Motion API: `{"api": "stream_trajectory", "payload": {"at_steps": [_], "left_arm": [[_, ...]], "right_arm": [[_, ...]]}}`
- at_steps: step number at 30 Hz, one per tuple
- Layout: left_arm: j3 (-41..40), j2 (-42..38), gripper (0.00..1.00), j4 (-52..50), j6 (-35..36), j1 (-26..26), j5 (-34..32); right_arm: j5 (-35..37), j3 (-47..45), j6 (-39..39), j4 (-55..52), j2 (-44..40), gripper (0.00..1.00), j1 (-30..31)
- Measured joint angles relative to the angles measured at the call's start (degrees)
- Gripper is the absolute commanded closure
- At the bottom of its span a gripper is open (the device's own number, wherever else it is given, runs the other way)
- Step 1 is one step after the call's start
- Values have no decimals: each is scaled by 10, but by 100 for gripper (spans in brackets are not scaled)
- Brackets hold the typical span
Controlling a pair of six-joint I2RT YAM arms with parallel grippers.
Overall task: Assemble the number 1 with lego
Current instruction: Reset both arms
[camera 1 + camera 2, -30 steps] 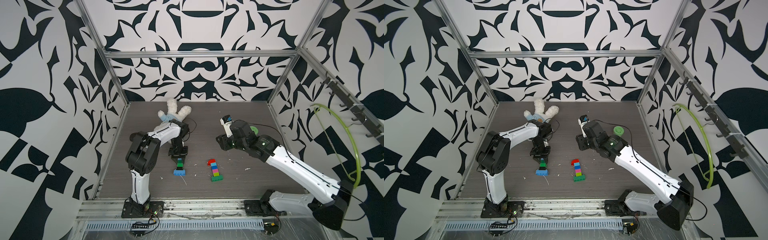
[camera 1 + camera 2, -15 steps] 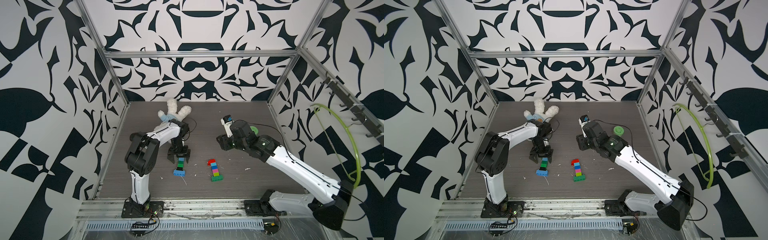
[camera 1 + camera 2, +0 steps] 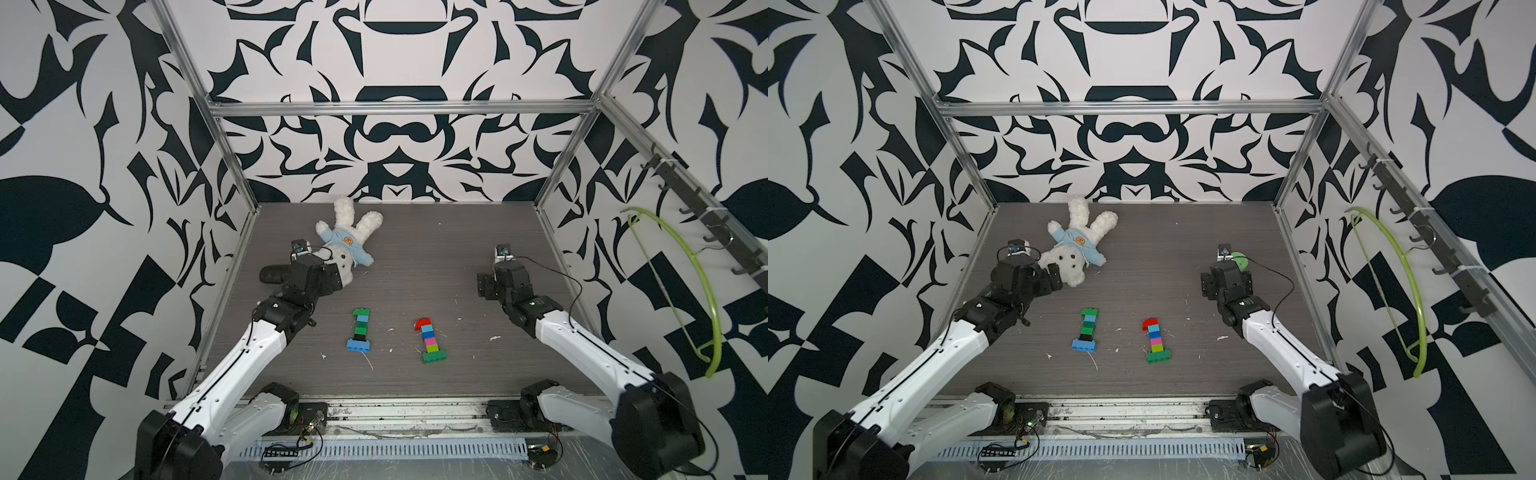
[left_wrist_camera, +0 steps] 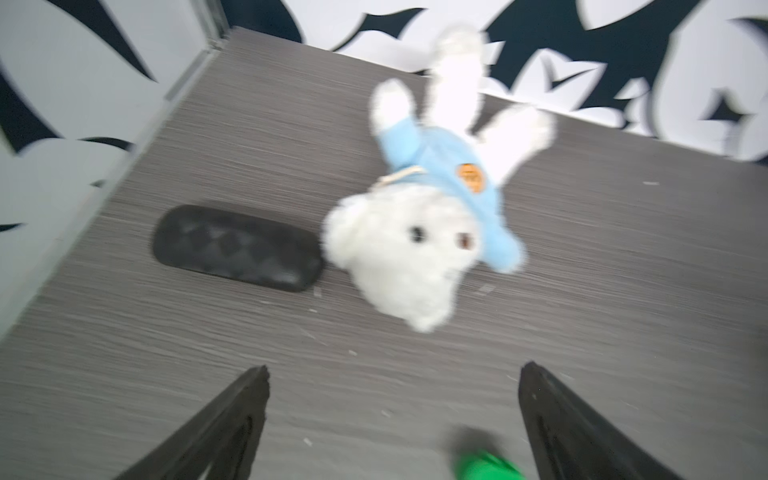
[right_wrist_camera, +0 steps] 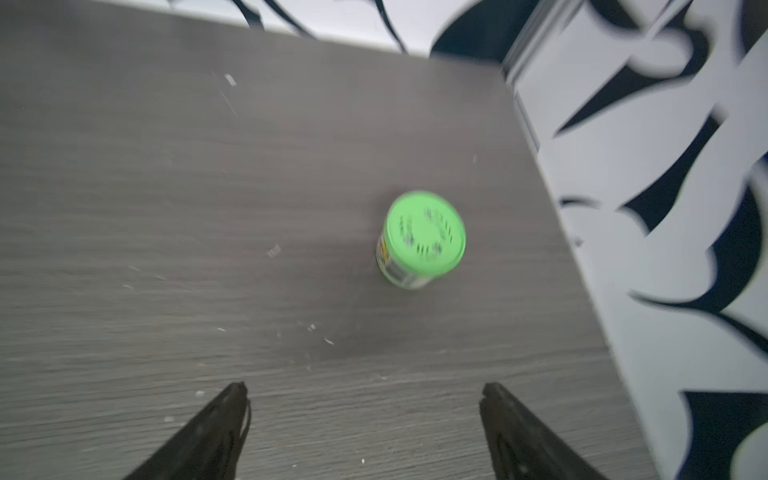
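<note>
Nearest the front edge of the table (image 3: 415, 386), two finished-looking figures lie flat and well apart. The blue-footed lego 1 (image 3: 360, 330) has a stem of green, black and light blue bricks with a green cap. On the right arm's side, the green-footed lego 1 (image 3: 430, 340) runs lime, pink, blue and light blue up to a red flag that juts to one side. Neither figure is touched by anything. Just beyond them the left gripper (image 4: 392, 374) hangs above bare table with its jaws spread wide and nothing between them. Only a sliver of the green cap shows at the edge of its wrist view. The right gripper (image 5: 363, 390) is likewise wide open and empty, off to the far right of its figure. Both digits read as complete, so the step in hand is probably a clean withdrawal. That means lifting before travelling and moving each arm away from the bricks rather than across them, since loose flat figures would skid or split at a brush. Farther back, the plush bear (image 3: 349, 245) and a black case (image 4: 237, 249) lie close ahead of the left gripper. A green-lidded jar (image 5: 422, 237) stands ahead of the right gripper, so both grippers should avoid pushing forward.
</note>
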Motion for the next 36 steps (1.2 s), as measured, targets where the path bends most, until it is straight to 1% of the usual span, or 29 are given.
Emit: {"api": "stream_trajectory", "payload": {"at_steps": [1,3,5,6,8,9,11,14,15,16,21,24,26,27,36], "left_arm": [[-17,9,0,21,16,12,-6],[-43,37,0,56,56,57,-9],[-53,51,0,83,86,105,5],[-64,52,0,109,103,136,21],[-87,50,0,160,124,180,53],[-106,50,0,194,136,204,74],[-135,56,0,245,154,229,104],[-178,81,0,326,183,240,146],[-192,92,0,355,190,240,161],[-200,103,0,376,196,240,173],[-202,197,0,488,204,240,243],[-199,260,0,556,209,240,272],[-198,297,0,590,210,240,277],[-198,304,0,591,208,240,274],[-197,305,1,627,196,240,256]], "right_arm": [[-16,-14,-9,22,23,4,-16],[-53,-35,-31,77,85,4,-47],[-79,-42,-47,125,123,5,-61],[-94,-44,-55,152,137,6,-68],[-117,-47,-70,205,155,9,-81],[-137,-48,-74,230,160,9,-92],[-173,-63,-76,301,172,7,-116],[-196,-106,-73,407,205,4,-147],[-198,-117,-71,417,216,1,-153],[-200,-124,-69,425,224,0,-154],[-204,-129,-61,458,231,0,-154],[-205,-129,-60,472,230,0,-154],[-205,-129,-60,478,229,0,-154],[-205,-129,-60,480,228,0,-154],[-204,-120,-60,478,231,0,-154]]}}
